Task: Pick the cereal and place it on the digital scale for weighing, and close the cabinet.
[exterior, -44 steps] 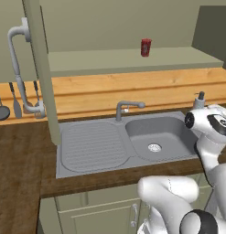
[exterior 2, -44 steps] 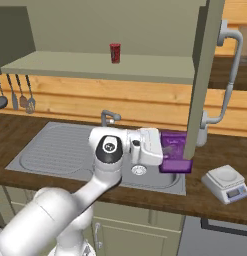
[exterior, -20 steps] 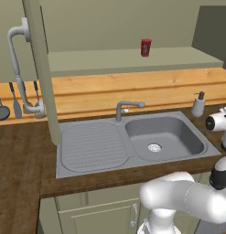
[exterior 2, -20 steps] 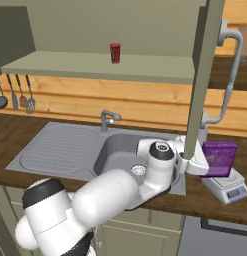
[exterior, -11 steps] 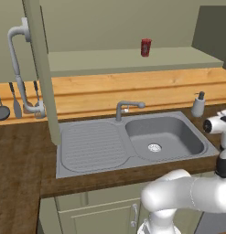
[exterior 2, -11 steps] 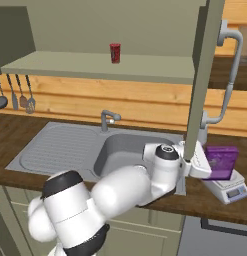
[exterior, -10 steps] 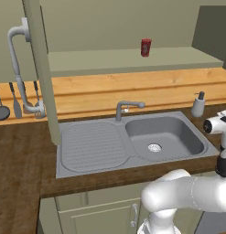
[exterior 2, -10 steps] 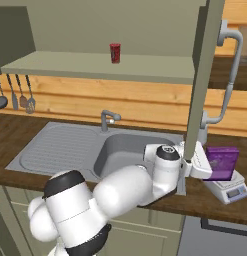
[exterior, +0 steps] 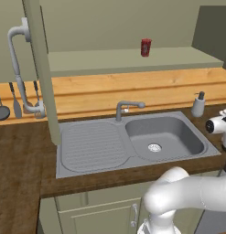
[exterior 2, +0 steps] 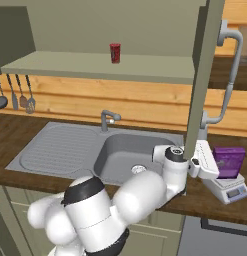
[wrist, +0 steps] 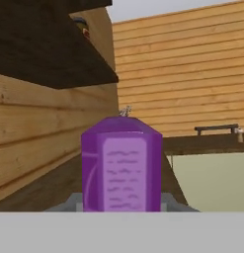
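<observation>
I see the cereal (exterior 2: 229,162) as a small purple box, standing upright on the scale (exterior 2: 226,187) at the right end of the wooden counter (exterior 2: 25,134), past the sink (exterior 2: 60,145). In the hand view the cereal (wrist: 121,165) sits dead ahead and close: a deep purple carton with a paler lilac panel on the face toward me. That panel carries several rows of dark squiggles like lines of print, but they are too blurred to read, and I can make out no brand. From this angle its top looks flat, with slanted corners. The grey fingers of the gripper (wrist: 69,201) show low on either side of it.

The gripper (exterior 2: 215,167) is at the end of the arm, reaching right from the sink's front edge to the box. Its jaws are apart, on either side of the cereal, the white hand at the box's left side in the right base view.

The cabinet (exterior 2: 204,75) stands open: 1 door juts edge-on toward me in the right base view, its curved silver handle (exterior 2: 230,75) just beyond. On the shelf inside sits 1 small red can (exterior 2: 115,52), well apart from the cereal. No writing on it is legible.
</observation>
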Available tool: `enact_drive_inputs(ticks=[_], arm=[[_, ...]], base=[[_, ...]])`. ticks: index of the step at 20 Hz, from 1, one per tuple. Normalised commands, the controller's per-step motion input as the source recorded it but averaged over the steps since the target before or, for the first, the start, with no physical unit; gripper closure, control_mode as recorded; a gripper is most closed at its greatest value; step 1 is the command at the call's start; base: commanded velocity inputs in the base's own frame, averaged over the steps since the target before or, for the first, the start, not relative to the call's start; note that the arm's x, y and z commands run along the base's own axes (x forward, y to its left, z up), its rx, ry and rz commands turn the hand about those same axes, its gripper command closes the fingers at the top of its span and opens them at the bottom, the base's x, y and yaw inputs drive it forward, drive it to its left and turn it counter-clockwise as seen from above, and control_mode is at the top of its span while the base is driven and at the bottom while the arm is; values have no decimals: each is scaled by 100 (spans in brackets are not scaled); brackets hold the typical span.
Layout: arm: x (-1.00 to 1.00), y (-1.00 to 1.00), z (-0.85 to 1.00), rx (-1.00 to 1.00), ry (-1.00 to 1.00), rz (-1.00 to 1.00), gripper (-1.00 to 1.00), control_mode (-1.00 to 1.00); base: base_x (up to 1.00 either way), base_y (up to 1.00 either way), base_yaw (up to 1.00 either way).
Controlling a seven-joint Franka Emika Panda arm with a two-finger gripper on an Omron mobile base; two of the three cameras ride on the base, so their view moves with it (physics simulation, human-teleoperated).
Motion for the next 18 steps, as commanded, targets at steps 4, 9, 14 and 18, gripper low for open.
enact_drive_inputs(ticks=[4,9,14,18], arm=[[14,-4,-19,0,0,0,100,-100],[5,3,-31,0,0,0,100,-100],[20,-16,-16,0,0,0,100,-100],[18,-18,0,0,-2,0,100,-100]], base=[[0,0,0],[0,0,0],[0,0,0],[0,0,0]])
